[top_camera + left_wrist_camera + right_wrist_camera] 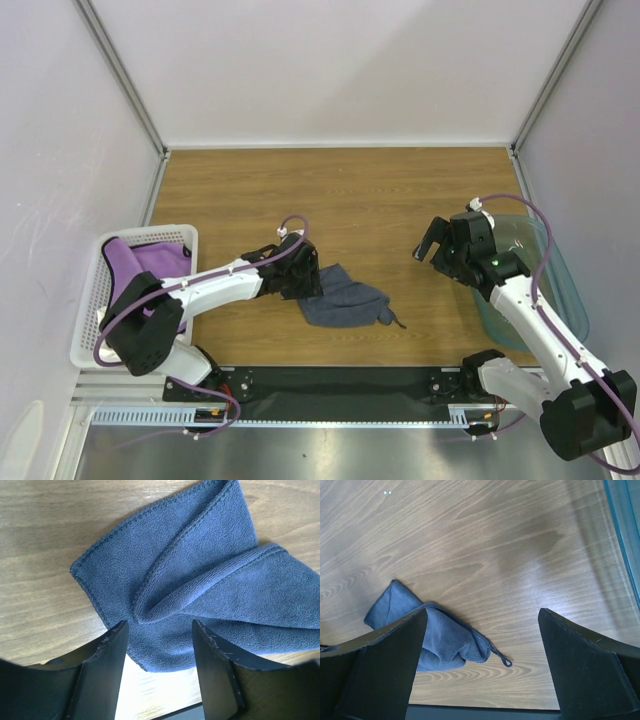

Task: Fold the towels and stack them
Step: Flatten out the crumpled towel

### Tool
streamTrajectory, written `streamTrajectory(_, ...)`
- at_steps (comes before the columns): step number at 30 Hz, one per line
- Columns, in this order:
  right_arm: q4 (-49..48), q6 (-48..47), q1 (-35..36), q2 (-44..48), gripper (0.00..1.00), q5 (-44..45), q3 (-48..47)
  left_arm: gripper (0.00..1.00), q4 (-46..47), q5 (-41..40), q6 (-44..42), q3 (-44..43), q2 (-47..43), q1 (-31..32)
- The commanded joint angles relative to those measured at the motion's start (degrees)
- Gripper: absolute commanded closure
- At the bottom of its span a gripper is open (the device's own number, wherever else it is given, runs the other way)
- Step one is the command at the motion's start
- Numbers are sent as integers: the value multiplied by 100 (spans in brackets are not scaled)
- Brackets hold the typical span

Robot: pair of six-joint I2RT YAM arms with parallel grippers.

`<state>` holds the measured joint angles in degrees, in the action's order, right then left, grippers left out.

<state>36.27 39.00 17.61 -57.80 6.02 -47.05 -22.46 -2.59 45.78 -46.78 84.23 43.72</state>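
My left gripper (159, 630) is low over the table (340, 190), jaws partly apart with a clear gap between them. They stand on either side of the near edge of the navy towel (200, 580). The cloth between them is not pinched, and I cannot tell whether the tips touch it. The towel lies crumpled on the wood near the front middle of the table. It is loosely doubled over itself, with one ridge running away from my jaws toward the far right and a stitched corner out to the left.

My right gripper (482, 612) hangs above bare wood to the right of that towel, well apart from it, jaws spread wide and holding nothing. From there I see the towel's right end, where a small hanging loop (506, 661) sticks out onto the table.

At the left edge, beside my left arm, is the white basket (90, 300). The purple towel (150, 262) is bunched inside it. At the right edge, behind my right arm, is the teal bin (560, 270). I cannot tell what is inside it.
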Motion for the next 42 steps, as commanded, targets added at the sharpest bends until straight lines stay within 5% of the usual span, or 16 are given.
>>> streamTrajectory(1,64,11,50,225,0,101,-94,41,312,-83,238,29,-12,-22)
streamTrajectory(6,178,-16,59,383,0,127,-94,53,479,-286,212,55,-11,-13)
streamTrajectory(16,258,54,94,507,0,145,-15,46,347,-330,203,117,138,4)
streamTrajectory(22,161,81,147,375,0,83,11,54,505,-242,177,187,243,22)
streamTrajectory(29,-49,2,427,313,0,22,20,100,119,-637,89,-67,103,31)
streamTrajectory(34,-191,265,928,199,2,-154,230,100,22,-979,-60,-313,-195,31)
streamTrajectory(42,-436,599,1509,15,19,4,723,100,-277,-1463,-280,-972,-459,22)
